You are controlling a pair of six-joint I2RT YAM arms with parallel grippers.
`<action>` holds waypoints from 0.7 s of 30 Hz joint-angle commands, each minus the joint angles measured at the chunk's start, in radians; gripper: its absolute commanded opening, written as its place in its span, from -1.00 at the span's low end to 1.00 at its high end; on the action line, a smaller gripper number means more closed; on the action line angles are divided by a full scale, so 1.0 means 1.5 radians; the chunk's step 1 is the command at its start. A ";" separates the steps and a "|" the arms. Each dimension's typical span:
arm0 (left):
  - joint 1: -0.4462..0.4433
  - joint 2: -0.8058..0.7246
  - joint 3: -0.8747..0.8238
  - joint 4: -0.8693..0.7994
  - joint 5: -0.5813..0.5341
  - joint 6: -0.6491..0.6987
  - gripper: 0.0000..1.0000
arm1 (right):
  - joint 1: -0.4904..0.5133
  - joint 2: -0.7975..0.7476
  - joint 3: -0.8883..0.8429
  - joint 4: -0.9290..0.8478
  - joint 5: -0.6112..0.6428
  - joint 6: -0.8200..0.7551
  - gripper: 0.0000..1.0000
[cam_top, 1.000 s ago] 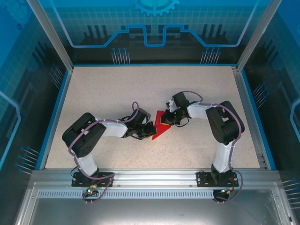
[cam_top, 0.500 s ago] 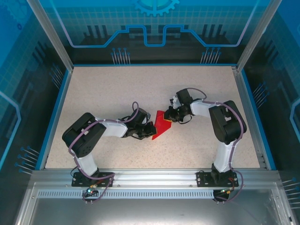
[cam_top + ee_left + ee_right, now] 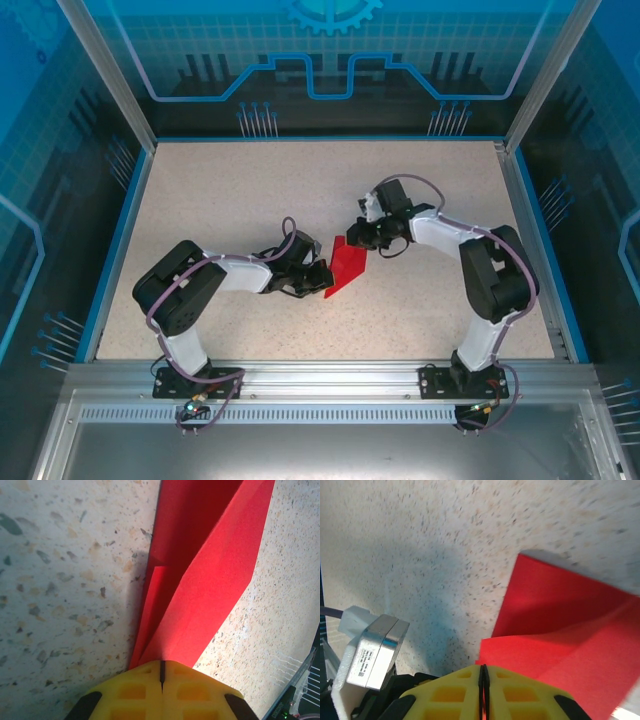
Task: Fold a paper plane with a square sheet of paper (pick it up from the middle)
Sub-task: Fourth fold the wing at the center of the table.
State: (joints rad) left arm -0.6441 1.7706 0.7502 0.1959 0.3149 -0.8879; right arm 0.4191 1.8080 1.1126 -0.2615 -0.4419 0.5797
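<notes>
The red paper [image 3: 349, 264] lies mid-table, folded partway into a dart with its long point toward the left arm. In the left wrist view the paper [image 3: 200, 565] shows a central crease and layered flaps narrowing to my left gripper [image 3: 161, 670], which is shut on the pointed end. My left gripper [image 3: 322, 279] sits low at the paper's near-left tip. My right gripper [image 3: 366, 240] is at the paper's far edge, shut but holding nothing; the yellow fingertips [image 3: 450, 692] meet at the paper's edge.
The speckled beige tabletop [image 3: 230, 190] has a blue rim [image 3: 118, 240] and is boxed in by metal posts [image 3: 105, 70] and blue panels. An aluminium rail [image 3: 320, 375] carries both arm bases at the near edge. Open tabletop lies to the far side and right.
My right gripper has moved up and away from the near edge, leaving the paper's far flap where it was, and its arm has swung outward. The left arm has stayed put.
</notes>
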 commanded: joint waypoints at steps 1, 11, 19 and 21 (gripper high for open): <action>0.001 0.030 -0.026 -0.136 -0.039 0.017 -1.00 | 0.008 0.046 -0.002 0.033 -0.021 0.024 -0.79; 0.001 0.032 -0.034 -0.139 -0.041 0.021 -1.00 | -0.038 0.117 0.005 0.071 -0.011 0.022 -0.80; 0.002 0.038 -0.055 -0.133 -0.042 0.022 -1.00 | -0.086 0.173 0.034 0.065 -0.011 0.014 -0.80; 0.001 0.039 -0.061 -0.132 -0.042 0.021 -1.00 | -0.095 0.180 0.038 0.064 -0.015 0.015 -0.80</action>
State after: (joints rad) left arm -0.6441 1.7706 0.7361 0.2180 0.3149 -0.8837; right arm 0.3290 2.0174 1.1450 -0.1921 -0.5598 0.6128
